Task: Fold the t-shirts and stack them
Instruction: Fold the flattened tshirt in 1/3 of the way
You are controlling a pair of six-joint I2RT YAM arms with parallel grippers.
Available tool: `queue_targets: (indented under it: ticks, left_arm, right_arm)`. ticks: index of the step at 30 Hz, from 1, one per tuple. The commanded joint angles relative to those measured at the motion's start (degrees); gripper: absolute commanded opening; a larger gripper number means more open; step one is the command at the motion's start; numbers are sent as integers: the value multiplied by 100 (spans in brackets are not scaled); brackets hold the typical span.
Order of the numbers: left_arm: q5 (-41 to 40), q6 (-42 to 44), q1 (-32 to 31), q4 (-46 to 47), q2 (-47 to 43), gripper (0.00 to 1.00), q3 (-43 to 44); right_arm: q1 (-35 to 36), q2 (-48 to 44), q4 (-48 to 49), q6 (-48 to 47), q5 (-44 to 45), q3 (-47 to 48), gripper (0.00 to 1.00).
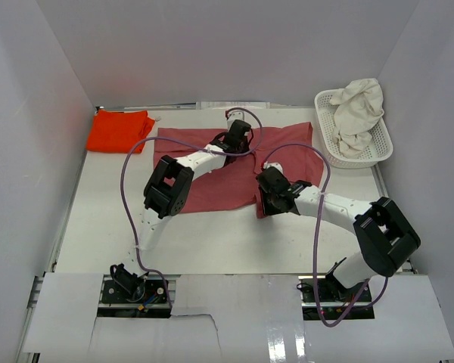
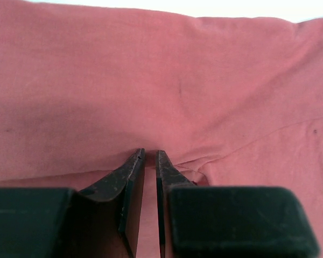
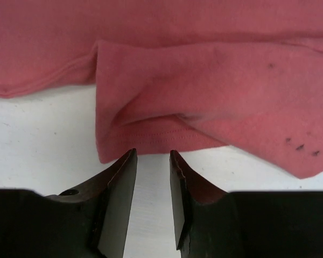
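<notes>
The dusty rose-red t-shirt lies spread in the middle of the table. My left gripper is over its far part; in the left wrist view its jaws stand a narrow gap apart, tips down on a crease of the rose cloth. My right gripper is at the shirt's near right edge. In the right wrist view it is open just short of a folded hem, bare table between its fingers. The orange-red t-shirt lies folded at the back left. The cream-white t-shirt is bundled in the basket.
A white lattice basket stands at the back right corner. White walls close the table on the left, back and right. Purple cables loop off both arms over the table.
</notes>
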Motion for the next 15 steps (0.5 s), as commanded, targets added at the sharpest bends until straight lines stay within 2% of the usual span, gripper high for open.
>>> queue_targets:
  ticks: [1, 9, 15]
  left_arm:
    - [-45, -77, 39, 41, -438, 26, -140]
    - [34, -165, 39, 49, -491, 26, -280]
    - [-1, -139, 39, 49, -517, 26, -289]
  right_arm:
    - [-70, 93, 628, -295, -38, -30, 37]
    - [-326, 374, 1103, -383, -495, -451, 37]
    - [-317, 137, 1112, -32, -820, -1013, 37]
